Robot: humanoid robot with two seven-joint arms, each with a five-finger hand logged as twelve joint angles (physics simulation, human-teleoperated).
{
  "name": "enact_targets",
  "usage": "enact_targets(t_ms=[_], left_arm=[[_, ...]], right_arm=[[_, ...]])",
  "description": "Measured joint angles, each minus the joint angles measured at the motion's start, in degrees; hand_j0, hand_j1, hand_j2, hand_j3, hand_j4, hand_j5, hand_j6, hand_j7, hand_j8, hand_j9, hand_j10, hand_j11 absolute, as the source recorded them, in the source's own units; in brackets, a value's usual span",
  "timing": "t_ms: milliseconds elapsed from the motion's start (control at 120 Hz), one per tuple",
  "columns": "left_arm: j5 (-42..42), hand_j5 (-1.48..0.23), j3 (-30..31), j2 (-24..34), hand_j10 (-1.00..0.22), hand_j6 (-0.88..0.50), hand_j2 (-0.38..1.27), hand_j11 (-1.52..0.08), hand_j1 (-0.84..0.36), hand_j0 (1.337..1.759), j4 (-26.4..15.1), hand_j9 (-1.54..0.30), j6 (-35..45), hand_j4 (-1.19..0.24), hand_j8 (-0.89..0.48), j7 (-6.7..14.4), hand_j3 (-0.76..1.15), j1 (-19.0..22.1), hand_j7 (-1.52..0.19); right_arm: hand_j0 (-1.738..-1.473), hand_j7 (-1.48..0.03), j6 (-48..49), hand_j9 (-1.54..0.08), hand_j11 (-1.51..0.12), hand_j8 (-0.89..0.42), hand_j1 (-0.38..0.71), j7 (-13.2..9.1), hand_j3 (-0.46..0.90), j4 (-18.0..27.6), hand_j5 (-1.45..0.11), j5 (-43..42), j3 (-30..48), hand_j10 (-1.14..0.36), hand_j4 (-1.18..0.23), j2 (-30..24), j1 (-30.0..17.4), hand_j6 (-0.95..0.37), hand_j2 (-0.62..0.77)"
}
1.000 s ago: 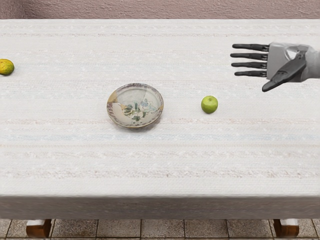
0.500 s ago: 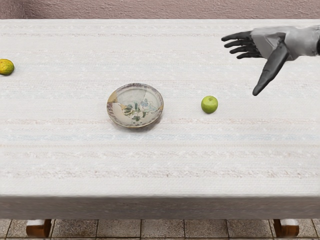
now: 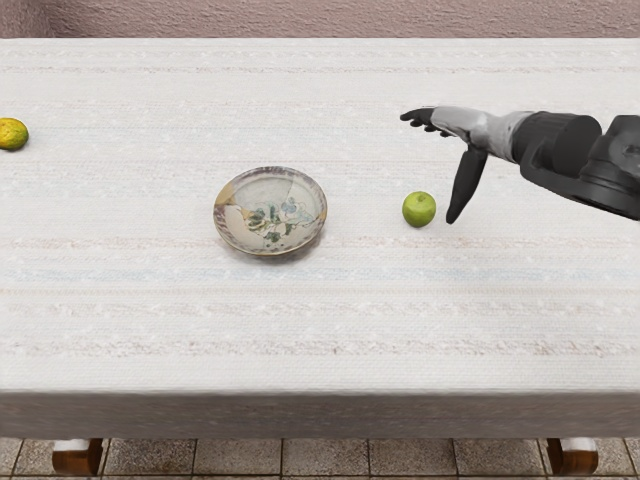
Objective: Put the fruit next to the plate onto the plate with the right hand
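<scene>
The green fruit (image 3: 419,209), small and round, lies on the table (image 3: 320,330) to the right of the plate (image 3: 236,190), clearly apart from its rim and about level with its middle. Nothing touches the fruit, and it sits in the open on the pale cloth. The plate is a shallow round dish with a brownish edge and a blue-green pattern inside, and it holds nothing. Further right of the plate than the fruit, and a little towards the back of the table, hangs the right hand (image 3: 462,130), its arm coming in from the right edge. The hand is empty and its dark fingers (image 3: 418,117) are stretched out and apart, pointing back towards the plate's side of the table. One long dark digit, probably the thumb (image 3: 462,185), points down and ends just beside the fruit on the side away from the plate. From this slant I cannot tell whether its tip meets the cloth, though a narrow gap shows between it and the fruit. Far on the plate's other side, at the left edge of the table and somewhat further back, lies a yellow-orange fruit (image 3: 11,133), well apart from the plate.
</scene>
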Motion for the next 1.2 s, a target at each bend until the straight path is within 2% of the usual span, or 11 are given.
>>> enact_targets(t_ms=[92,250,650,1050,1200], left_arm=[[0.0,-0.32,0.0,0.0,-0.25,-0.25,0.05,-0.32,0.06,1.658,0.0,-0.32,0.0,-0.25,-0.25,0.0,0.0,0.0,-0.32],[0.0,-0.32,0.0,0.0,-0.25,-0.25,0.05,-0.32,0.06,1.658,0.0,-0.32,0.0,-0.25,-0.25,0.0,0.0,0.0,-0.32],[0.0,-0.32,0.0,0.0,-0.24,-0.25,0.05,-0.32,0.06,1.658,0.0,-0.32,0.0,-0.24,-0.25,0.0,0.0,0.0,-0.32],[0.0,-0.32,0.0,0.0,-0.24,-0.25,0.05,-0.32,0.06,1.658,0.0,-0.32,0.0,-0.24,-0.24,0.0,0.0,0.0,-0.32],[0.0,-0.32,0.0,0.0,-0.24,-0.24,0.05,-0.32,0.06,1.658,0.0,-0.32,0.0,-0.24,-0.24,0.0,0.0,0.0,-0.32]], right_arm=[[-1.658,-0.09,-4.5,-0.09,-0.09,-0.08,-0.26,-0.2,0.0,0.0,-0.09,-1.6,-3.4,-0.07,-0.08,1.3,-0.1,-0.08,-0.01],[-1.658,-0.14,-9.3,-0.14,-0.14,-0.11,-0.22,-2.2,0.0,-0.2,-0.14,-3.1,-7.1,-0.11,-0.11,3.1,-0.2,-0.11,-0.02],[-1.658,-0.38,-18.9,-0.38,-0.38,-0.3,0.0,-4.3,0.0,-0.6,-0.38,-7.4,-12.9,-0.29,-0.29,6.5,-0.9,-0.3,-0.06],[-1.658,-0.48,-26.8,-0.49,-0.49,-0.38,0.1,-4.7,0.0,-0.7,-0.49,-9.3,-17.9,-0.37,-0.38,9.4,-1.1,-0.38,-0.07],[-1.658,-0.49,-27.1,-0.5,-0.5,-0.38,0.11,-4.7,0.0,-2.9,-0.5,-9.6,-19.0,-0.38,-0.38,11.6,-1.2,-0.38,-0.07]])
